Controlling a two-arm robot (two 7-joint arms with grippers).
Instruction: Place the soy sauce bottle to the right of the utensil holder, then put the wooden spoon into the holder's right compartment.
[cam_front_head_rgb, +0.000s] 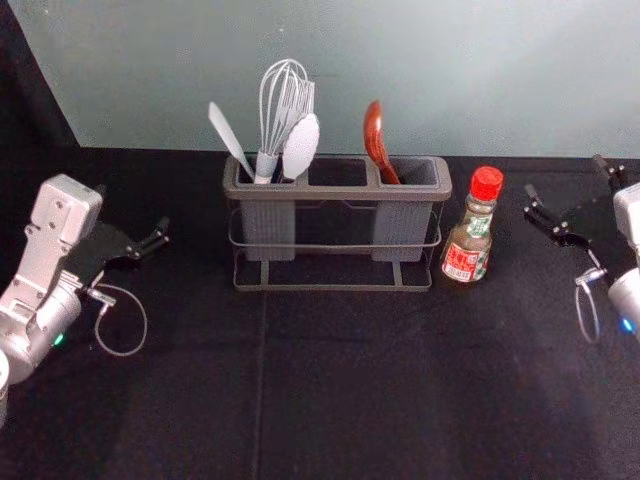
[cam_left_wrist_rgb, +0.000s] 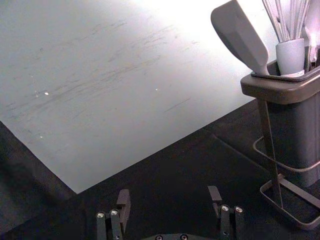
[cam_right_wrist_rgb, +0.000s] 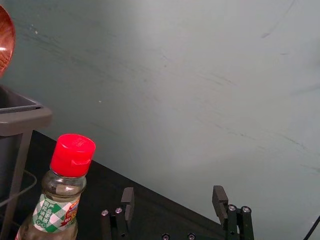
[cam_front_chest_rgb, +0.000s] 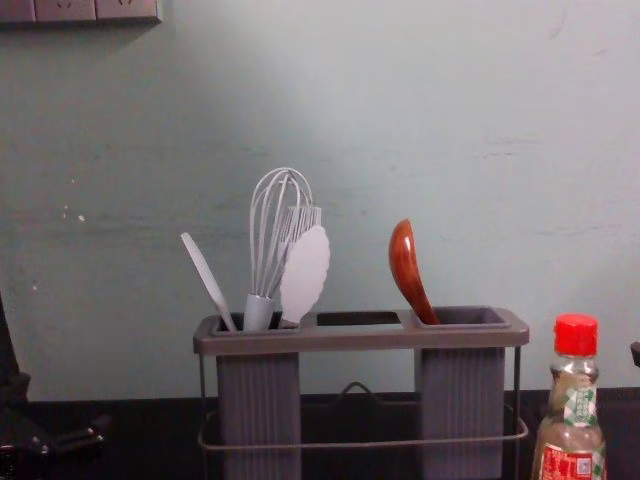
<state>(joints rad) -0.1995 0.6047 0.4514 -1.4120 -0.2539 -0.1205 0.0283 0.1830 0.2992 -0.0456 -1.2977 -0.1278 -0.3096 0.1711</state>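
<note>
The soy sauce bottle (cam_front_head_rgb: 470, 232), red-capped, stands upright just right of the utensil holder (cam_front_head_rgb: 335, 287), a small gap between them. The wooden spoon (cam_front_head_rgb: 375, 140) leans in the holder's right compartment, bowl up; the chest view shows the spoon (cam_front_chest_rgb: 405, 268) there too. My left gripper (cam_front_head_rgb: 136, 216) is left of the holder, open and empty; in its wrist view the left gripper (cam_left_wrist_rgb: 169, 195) has its fingers wide apart. Right of the bottle, my right gripper (cam_front_head_rgb: 566, 182) is open, touching nothing; in its wrist view, the right gripper (cam_right_wrist_rgb: 173, 194) is beside the bottle (cam_right_wrist_rgb: 56, 207).
A whisk (cam_front_head_rgb: 285, 105), a white spatula (cam_front_head_rgb: 228, 135) and another white utensil (cam_front_head_rgb: 301, 147) stand in the holder's left compartment. Behind the black-covered table (cam_front_head_rgb: 340, 390) rises a pale wall (cam_front_head_rgb: 450, 70). A socket panel (cam_front_chest_rgb: 75, 10) is on the wall at upper left.
</note>
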